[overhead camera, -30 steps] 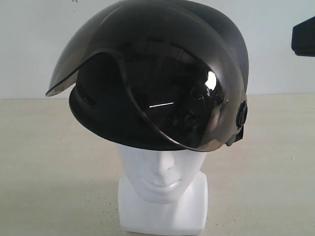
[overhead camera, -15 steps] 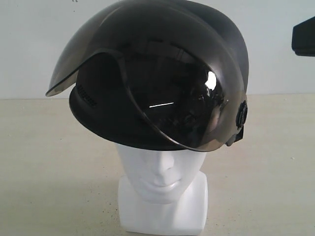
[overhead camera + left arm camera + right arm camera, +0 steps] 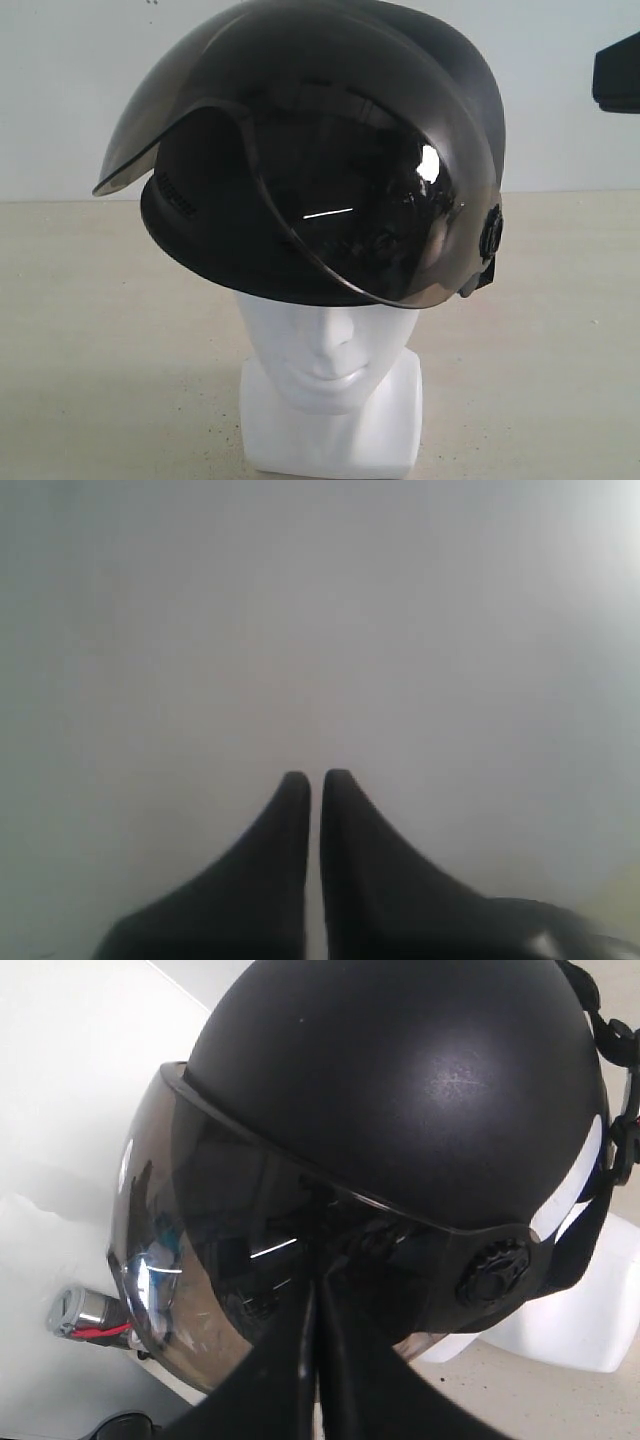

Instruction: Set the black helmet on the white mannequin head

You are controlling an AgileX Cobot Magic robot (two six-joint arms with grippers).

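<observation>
Beige tabletop [image 3: 80,330]: black helmet [image 3: 330,200] sits on white mannequin head [image 3: 325,345], rim lettering [image 3: 176,196] illegible; left fingers [image 3: 288,815], right fingers [image 3: 290,1360] clenched.

The exterior camera sits low and close, about level with the face of the white mannequin head [image 3: 325,350], and looks straight at it. In that frame the head stands at 6 o'clock and the black helmet [image 3: 330,150] fills the centre up to 12 o'clock. The table [image 3: 90,330] runs back to a pale wall [image 3: 60,90].

The right wrist camera peers past the right gripper [image 3: 318,1290], which rises from 6 o'clock, very near the helmet's side. These two views share the visor [image 3: 380,220] and its pivot knob [image 3: 491,233].

The left wrist camera looks along the left gripper [image 3: 315,775] at a blank pale surface [image 3: 320,620]; which surface, I cannot tell.
</observation>
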